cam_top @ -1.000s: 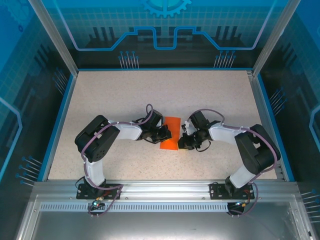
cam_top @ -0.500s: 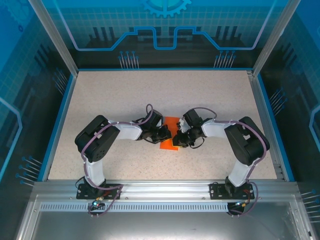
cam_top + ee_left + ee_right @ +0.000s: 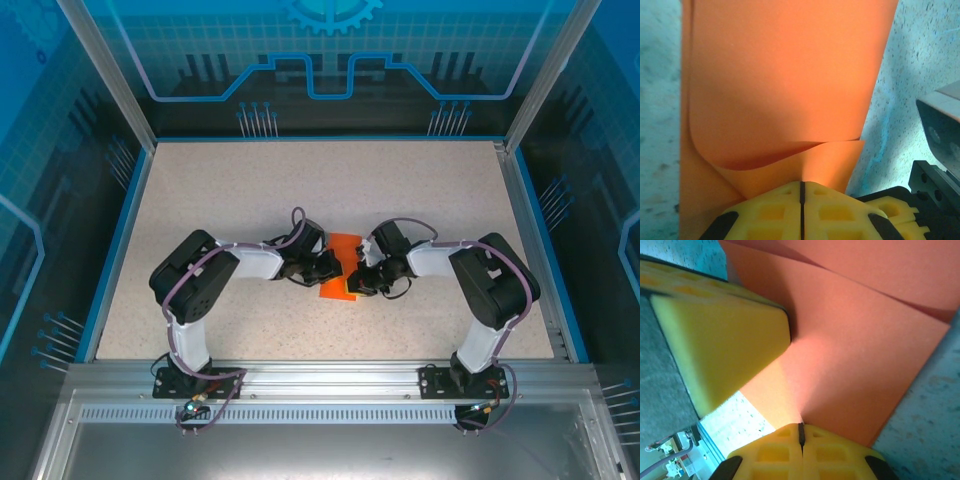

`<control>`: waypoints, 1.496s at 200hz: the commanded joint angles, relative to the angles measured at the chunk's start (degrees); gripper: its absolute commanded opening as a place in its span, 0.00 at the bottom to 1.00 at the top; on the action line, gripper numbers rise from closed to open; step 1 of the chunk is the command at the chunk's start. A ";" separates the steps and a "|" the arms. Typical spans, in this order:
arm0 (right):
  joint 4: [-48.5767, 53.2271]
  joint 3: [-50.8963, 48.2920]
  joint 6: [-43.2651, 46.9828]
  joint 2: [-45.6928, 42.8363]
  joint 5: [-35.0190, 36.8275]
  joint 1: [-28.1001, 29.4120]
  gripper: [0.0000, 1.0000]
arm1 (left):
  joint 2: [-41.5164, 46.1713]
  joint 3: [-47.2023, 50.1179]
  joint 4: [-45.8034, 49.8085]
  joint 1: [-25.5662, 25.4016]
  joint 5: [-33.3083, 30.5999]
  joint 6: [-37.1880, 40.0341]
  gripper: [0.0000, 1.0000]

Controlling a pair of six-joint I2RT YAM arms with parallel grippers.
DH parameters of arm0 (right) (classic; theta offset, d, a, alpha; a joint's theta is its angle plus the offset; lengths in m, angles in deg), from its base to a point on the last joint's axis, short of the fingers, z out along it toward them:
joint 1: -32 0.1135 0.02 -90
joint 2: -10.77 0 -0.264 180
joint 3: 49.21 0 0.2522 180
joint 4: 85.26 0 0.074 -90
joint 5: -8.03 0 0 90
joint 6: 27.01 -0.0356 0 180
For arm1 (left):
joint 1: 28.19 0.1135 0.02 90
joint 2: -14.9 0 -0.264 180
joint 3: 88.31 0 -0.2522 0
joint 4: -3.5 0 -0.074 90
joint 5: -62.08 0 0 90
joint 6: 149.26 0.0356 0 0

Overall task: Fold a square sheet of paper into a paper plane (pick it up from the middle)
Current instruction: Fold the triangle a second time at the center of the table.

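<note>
The square sheet of paper (image 3: pixel 343 250) is bright orange and lies folded over on itself mid-table, between my two grippers. In the left wrist view the paper (image 3: pixel 785 75) shows a curled upper layer over a flat lower one. My left gripper (image 3: pixel 801 182) is shut, its yellow fingers on the middle of the sheet. My right gripper (image 3: pixel 801 427) is also shut, on an edge of the paper (image 3: pixel 855 350). From above, the left gripper (image 3: pixel 331 270) and the right gripper (image 3: pixel 356 281) meet at the sheet from opposite sides, nearly touching.
The speckled beige table (image 3: pixel 250 190) has a raised blue rim (image 3: pixel 118 250) and metal frame posts at its corners. The left gripper's yellow finger (image 3: pixel 715 335) sits close in the right wrist view. The right arm's grey housing (image 3: pixel 940 130) is at the left wrist view's right edge.
My right gripper has moved left onto the paper and shut on its edge. The left gripper has stayed shut on the sheet, in place.
</note>
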 commanded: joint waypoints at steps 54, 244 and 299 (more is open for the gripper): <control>7.02 -2.74 1.91 1.20 3.83 -1.14 0.01 | -1.49 -1.12 4.69 5.91 -3.86 3.04 0.09; 6.58 -1.60 1.65 1.27 2.76 -1.23 0.02 | 7.56 -4.03 6.62 4.24 5.59 5.00 0.12; 6.26 -1.82 1.56 1.03 2.87 -1.23 0.02 | 1.46 -3.28 1.55 1.99 6.68 2.53 0.11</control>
